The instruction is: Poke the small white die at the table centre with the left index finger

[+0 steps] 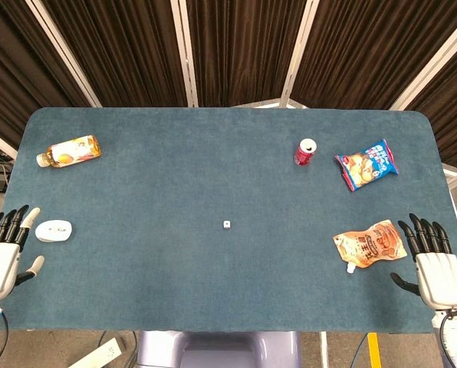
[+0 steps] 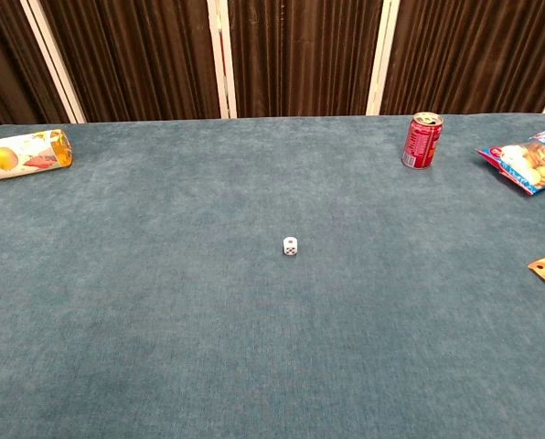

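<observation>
A: Where's the die?
B: Bench centre, alone, well apart from both hands. A cube, so no long axis.
A: Which way from my left hand?
B: Off to its right and slightly farther out; the white mouse sits just beside my fingertips.
A: Fingers?
B: Left spread, holding nothing. Right hand the same, near the orange pouch.

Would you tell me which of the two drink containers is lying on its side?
The bottle at far left lies on its side; the red can stands upright.
</observation>
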